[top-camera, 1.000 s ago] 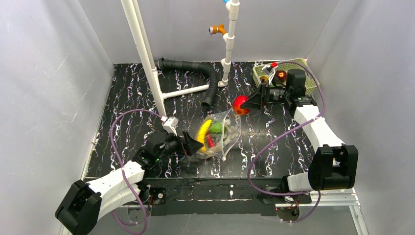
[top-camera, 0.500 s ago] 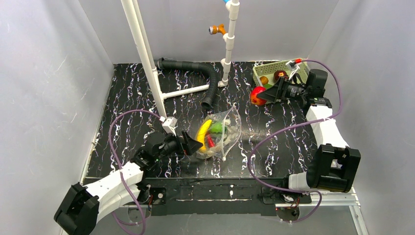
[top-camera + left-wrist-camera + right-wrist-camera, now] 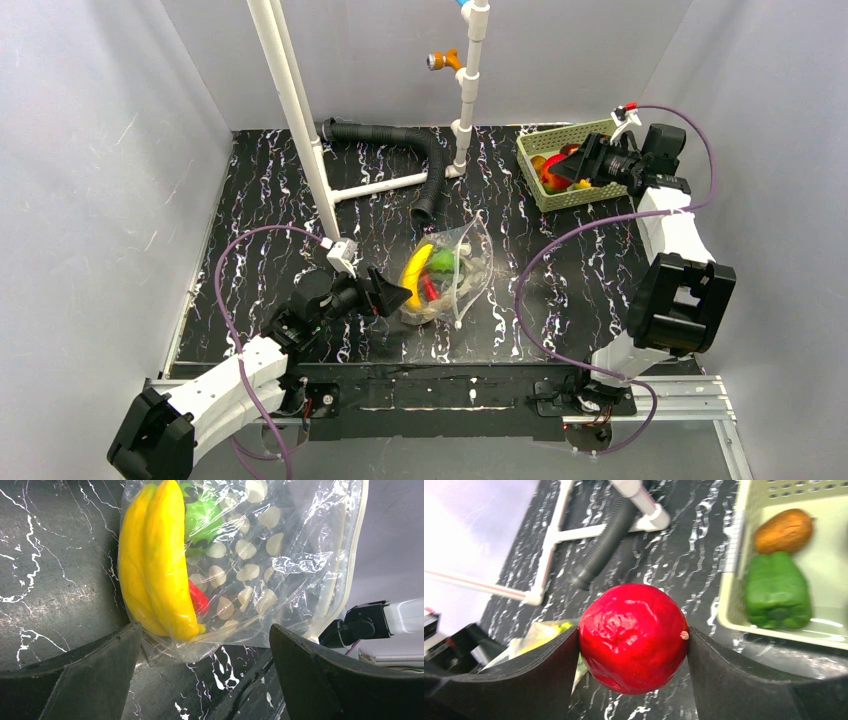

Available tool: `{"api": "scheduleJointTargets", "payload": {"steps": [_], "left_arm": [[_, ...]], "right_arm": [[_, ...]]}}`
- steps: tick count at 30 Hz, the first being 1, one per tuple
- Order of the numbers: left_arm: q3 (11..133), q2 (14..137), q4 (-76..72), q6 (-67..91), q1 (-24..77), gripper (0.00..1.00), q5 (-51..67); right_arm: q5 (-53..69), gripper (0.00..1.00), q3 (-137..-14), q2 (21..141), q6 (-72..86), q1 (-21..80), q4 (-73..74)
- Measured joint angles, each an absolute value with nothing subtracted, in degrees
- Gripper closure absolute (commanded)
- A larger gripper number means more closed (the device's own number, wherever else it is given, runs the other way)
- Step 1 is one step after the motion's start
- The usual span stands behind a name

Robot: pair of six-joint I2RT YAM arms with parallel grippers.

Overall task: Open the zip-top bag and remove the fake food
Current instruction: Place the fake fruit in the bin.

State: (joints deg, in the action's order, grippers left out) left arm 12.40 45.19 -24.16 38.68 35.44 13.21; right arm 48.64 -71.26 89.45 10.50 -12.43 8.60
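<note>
The zip-top bag [image 3: 455,272] lies mid-table, clear with pale dots. Inside it I see fake food: a yellow banana [image 3: 157,565], a green piece [image 3: 200,517] and a red chili [image 3: 199,599]. My left gripper [image 3: 205,635] is open and low at the bag's near-left end, with a finger on either side of its bottom corner and nothing gripped. My right gripper [image 3: 633,640] is shut on a glossy red apple [image 3: 633,637] and holds it in the air at the left part of the green basket [image 3: 565,131]. A green pepper [image 3: 778,591] and an orange-brown piece [image 3: 784,530] lie in the basket.
A white pipe frame [image 3: 300,110] rises at the back left, with a black corrugated hose [image 3: 425,165] curling beside it. A second white pipe with an orange valve [image 3: 445,62] stands at the back centre. Grey walls close in three sides.
My right arm has carried the red apple from beside the bag's far end to the right and back, up to the green basket. The left gripper and the bag stay put.
</note>
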Motion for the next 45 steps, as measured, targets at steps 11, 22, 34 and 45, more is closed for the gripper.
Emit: {"api": "scheduleJointTargets", "payload": {"steps": [11,22,34,45], "left_arm": [[12.40,44.34,-23.49,38.59,35.44,0.02,12.29],[12.40,44.31,-23.05,38.59,35.42,0.02,11.75],[12.40,44.86,-23.09,38.59,35.42,0.02,11.77],[12.40,45.54,-23.09,38.59,35.42,0.02,11.79]], "right_arm": [[35.05,0.78,-86.54,103.33,6.55,-13.54,14.68],[25.76,0.66,-101.62,116.51,3.79,-13.87,23.68],[23.18,0.53,-104.88,120.46,2.31,-13.87,25.76],[22.44,0.38,-106.08,122.52,1.45,-13.87,27.05]]}}
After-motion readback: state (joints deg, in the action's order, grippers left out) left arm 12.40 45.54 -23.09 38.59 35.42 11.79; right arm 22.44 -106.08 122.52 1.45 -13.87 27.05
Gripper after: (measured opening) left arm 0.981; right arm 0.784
